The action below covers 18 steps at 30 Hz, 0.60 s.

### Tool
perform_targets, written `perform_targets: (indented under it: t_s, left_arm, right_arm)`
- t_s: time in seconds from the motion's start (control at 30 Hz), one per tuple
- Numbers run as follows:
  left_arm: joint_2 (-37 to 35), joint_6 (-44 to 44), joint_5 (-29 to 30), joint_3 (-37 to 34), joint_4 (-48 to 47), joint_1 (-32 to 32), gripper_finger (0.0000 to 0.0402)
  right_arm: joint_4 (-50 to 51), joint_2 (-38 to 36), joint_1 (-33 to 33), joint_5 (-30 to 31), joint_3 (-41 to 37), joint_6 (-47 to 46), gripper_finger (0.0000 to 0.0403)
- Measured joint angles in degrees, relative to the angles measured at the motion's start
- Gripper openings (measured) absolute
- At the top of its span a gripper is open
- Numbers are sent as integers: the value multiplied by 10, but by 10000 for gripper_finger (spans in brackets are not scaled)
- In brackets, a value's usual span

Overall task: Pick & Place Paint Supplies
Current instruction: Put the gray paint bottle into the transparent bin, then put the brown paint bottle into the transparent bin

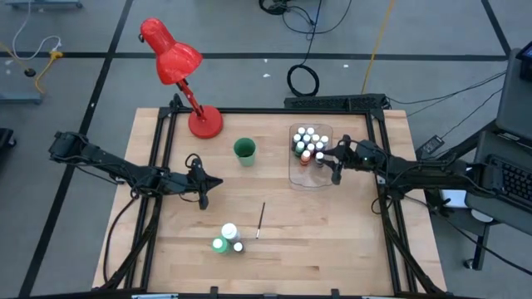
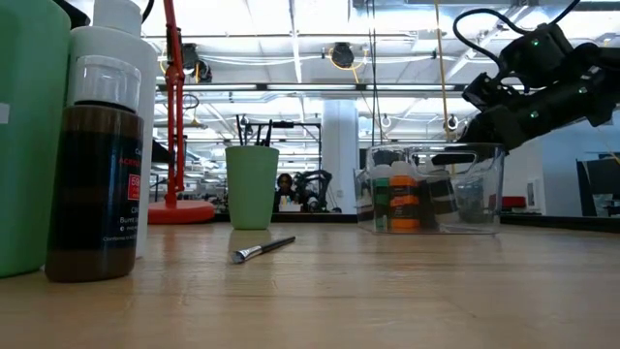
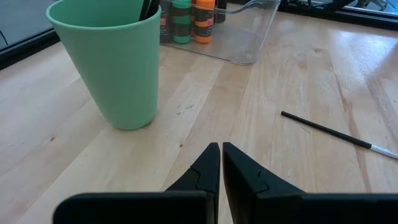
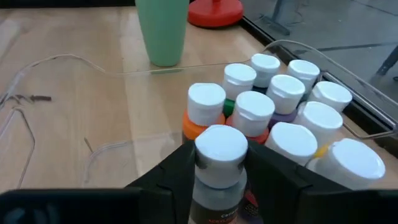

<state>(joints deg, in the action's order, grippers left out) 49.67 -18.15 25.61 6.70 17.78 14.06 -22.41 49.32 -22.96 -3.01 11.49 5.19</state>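
Bottles (image 4: 283,106) with white caps are crowding the clear tray (image 1: 298,176), where we are seeing the right hand (image 4: 219,163) straddling one small bottle (image 4: 219,168), while the left hand (image 3: 221,163), fingers pressed together, is hovering near the green cup (image 3: 112,62).

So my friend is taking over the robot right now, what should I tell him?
Right gripper: over the clear tray, its fingers around a white-capped small bottle; hard to tell whether it is gripping or letting go.
Left gripper: shut, empty, waiting mid-table near the green cup.
Done: about ten small bottles stand in the tray; brushes already stand in the cup.
Left: one brush lying on the table, plus the white bottle, green bottle and one small bottle near the front edge.
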Motion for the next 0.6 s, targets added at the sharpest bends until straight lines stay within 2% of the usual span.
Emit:
perform_targets:
  t_s: [0.2,0.37,0.6]
  left_arm:
    - [0,-2,0,0,0,0,19]
    - [0,-4,0,0,0,0,19]
    - [0,-5,0,0,0,0,19]
  right_arm:
    - [-1,0,0,31,0,-32,164]
    - [-8,-1,0,30,0,-44,177]
    - [-121,-41,18,29,3,-86,180]
